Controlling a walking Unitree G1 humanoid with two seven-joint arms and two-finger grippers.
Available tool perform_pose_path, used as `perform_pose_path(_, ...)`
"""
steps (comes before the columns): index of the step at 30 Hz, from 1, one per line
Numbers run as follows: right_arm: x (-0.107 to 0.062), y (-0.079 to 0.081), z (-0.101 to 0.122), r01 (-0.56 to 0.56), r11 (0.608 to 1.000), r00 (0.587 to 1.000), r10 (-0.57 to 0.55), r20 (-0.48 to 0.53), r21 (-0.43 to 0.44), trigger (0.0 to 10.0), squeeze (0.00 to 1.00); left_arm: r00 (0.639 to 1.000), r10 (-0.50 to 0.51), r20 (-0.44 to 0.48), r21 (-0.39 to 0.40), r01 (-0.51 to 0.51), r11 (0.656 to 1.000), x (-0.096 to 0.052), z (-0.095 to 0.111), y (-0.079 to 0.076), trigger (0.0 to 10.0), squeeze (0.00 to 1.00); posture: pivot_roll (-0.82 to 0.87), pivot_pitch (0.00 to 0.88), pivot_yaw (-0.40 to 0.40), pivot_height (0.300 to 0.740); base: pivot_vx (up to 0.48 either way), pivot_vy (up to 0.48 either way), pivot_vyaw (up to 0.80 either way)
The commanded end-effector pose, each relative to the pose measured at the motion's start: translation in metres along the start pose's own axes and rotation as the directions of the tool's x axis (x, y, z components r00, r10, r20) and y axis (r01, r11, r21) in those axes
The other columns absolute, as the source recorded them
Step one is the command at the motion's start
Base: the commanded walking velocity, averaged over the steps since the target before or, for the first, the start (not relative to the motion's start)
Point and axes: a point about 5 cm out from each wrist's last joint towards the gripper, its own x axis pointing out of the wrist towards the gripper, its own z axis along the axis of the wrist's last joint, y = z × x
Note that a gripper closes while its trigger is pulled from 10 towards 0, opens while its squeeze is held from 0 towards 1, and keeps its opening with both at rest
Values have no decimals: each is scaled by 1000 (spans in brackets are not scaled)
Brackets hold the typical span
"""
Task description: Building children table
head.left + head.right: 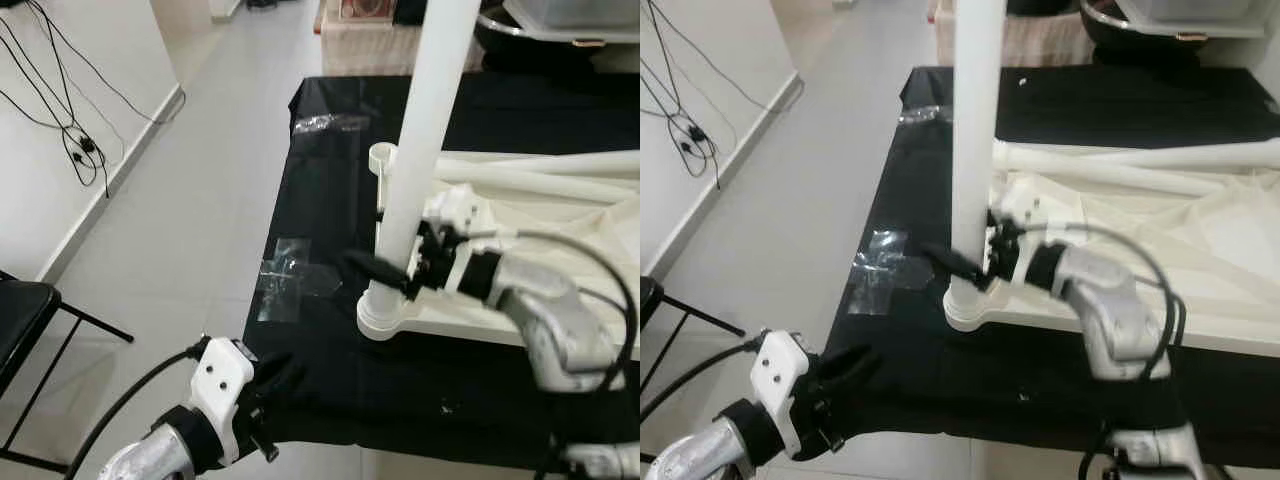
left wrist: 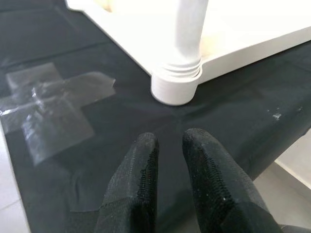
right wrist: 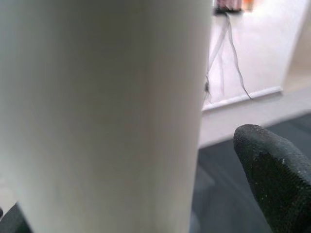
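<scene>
left gripper (image 1: 268, 385) is hovering low over the near edge of the black cloth (image 1: 330, 200), its two fingers (image 2: 141, 179) pressed nearly together on nothing, short of the leg socket (image 2: 176, 86). one white table leg (image 1: 420, 150) is standing upright in that corner socket of the upturned white tabletop (image 1: 500, 325), its top running out of frame, and two more loose legs (image 1: 560, 165) are lying across the tabletop, cut off at the right. right gripper (image 1: 390, 275) is open around the upright leg low down, one finger (image 1: 372, 268) showing and the other hiding behind the leg.
</scene>
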Motion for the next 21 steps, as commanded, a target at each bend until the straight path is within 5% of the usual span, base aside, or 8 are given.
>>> perform_pose_path(1,-2,-7,1,-16,1000,1000,15,23,14,10000,0,1000,2,-14,8,-2,1000,-3,1,0,10000,0,85,194,36,740,0,0,0)
perform_pose_path(6,-4,-24,7,-68,997,996,66,63,30,9686,0,1000,12,-17,16,-11,1000,-7,3,1,10000,0,99,200,36,740,0,0,0)
perform_pose_path(7,-6,-25,6,-101,994,994,99,53,30,0,0,1000,12,-18,16,-12,1000,-7,3,1,10000,0,102,201,36,740,0,0,0)
perform_pose_path(21,-19,-27,4,-247,969,969,247,13,25,0,0,1000,21,-14,17,-20,1000,-5,3,1,10000,0,89,187,29,740,0,0,0)
